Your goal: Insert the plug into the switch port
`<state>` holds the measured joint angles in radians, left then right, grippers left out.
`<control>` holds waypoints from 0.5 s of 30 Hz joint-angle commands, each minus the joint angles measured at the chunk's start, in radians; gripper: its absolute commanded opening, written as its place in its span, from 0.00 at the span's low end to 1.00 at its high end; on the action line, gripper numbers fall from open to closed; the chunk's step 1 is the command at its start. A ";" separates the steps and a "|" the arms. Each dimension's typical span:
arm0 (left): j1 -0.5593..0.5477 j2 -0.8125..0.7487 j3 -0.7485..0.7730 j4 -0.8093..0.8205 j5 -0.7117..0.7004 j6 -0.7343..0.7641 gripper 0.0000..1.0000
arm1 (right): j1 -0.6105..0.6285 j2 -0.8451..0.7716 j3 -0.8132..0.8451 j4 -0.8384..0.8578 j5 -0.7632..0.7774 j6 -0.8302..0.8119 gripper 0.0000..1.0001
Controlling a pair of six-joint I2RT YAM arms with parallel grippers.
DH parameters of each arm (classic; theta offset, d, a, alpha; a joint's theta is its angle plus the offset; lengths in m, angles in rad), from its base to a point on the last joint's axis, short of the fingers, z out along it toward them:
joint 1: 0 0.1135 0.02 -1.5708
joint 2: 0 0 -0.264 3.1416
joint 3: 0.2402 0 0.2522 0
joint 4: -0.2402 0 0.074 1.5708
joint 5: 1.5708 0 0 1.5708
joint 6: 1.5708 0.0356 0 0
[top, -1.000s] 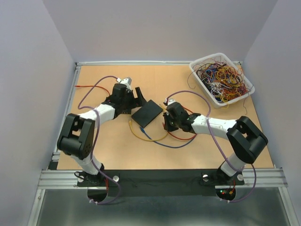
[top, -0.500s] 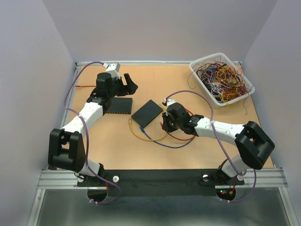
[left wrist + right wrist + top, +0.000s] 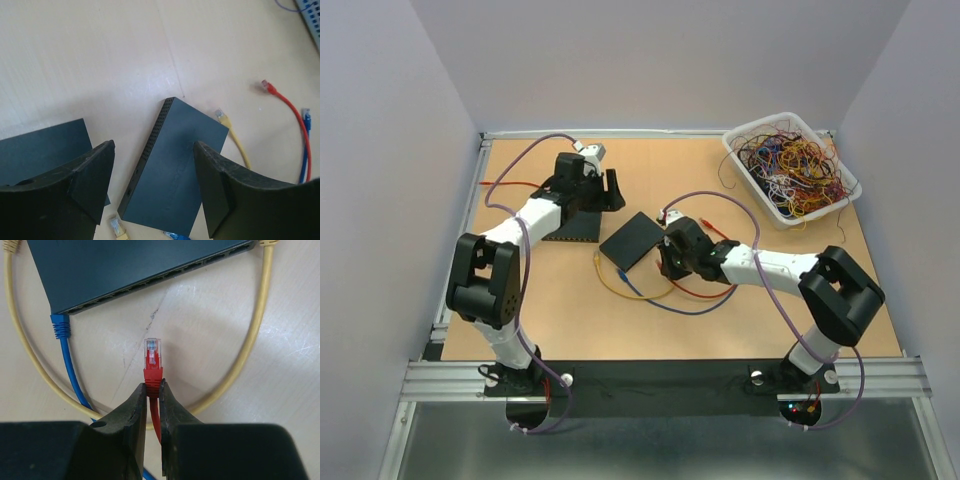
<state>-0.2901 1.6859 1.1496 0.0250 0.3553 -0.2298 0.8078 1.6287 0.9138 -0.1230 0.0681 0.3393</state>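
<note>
My right gripper (image 3: 152,389) clamps the red plug (image 3: 152,357) by its boot, just short of the switch (image 3: 125,265) port row. The left gripper (image 3: 152,150) hangs open nearby. Next, I reckon: align with a free port and push in.

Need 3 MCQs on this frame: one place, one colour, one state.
1. Where is the cable bin? A far right corner; B far left corner; C between the arm bases.
2. What colour is the plug in the right gripper? A blue; B red; C yellow.
3. That plug is: A seated in a port; B held short of the switch; C lying loose.
Key: 1 A, it sits far right in the top view. 2 B, the gripper pinches a red boot. 3 B, bare table shows between its tip and the switch.
</note>
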 commanded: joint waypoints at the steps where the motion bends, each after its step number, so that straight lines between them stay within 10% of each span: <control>1: -0.060 -0.025 0.013 -0.023 -0.114 0.012 0.75 | 0.011 -0.010 0.040 0.037 0.018 -0.019 0.00; 15: -0.080 0.095 0.009 -0.094 -0.107 -0.008 0.75 | 0.025 0.080 0.115 0.039 0.035 -0.029 0.00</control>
<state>-0.3668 1.7943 1.1492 -0.0643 0.2279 -0.2291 0.8204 1.7061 0.9764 -0.1188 0.0788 0.3283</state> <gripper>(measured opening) 0.750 0.161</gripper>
